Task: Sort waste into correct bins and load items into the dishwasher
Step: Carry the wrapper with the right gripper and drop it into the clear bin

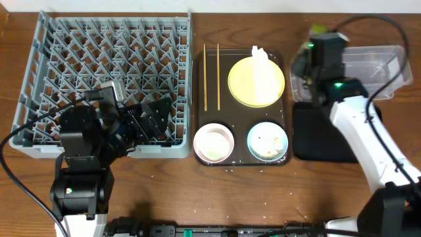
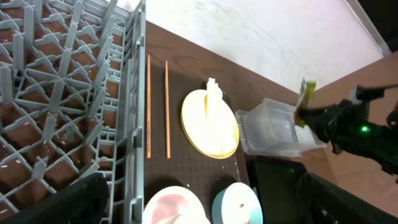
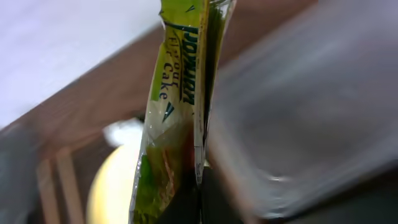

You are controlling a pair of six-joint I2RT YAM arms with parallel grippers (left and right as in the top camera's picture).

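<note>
While right end effector (image 3: 198, 199) pinches snack wrapper (image 3: 177, 106) by clear tub (image 1: 375, 66), left end effector (image 1: 148, 118) gapes wide

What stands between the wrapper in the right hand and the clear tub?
Nothing visible does. The right hand holds the wrapper upright right beside the tub, whose top looks open.

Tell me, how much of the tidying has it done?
Done: nothing, the grey rack holds no dishes. In hand: the right gripper pinches the snack wrapper by the clear tub. Left: the napkin on the yellow plate, chopsticks, white bowl and crumb-speckled blue bowl, all on the brown tray.
</note>
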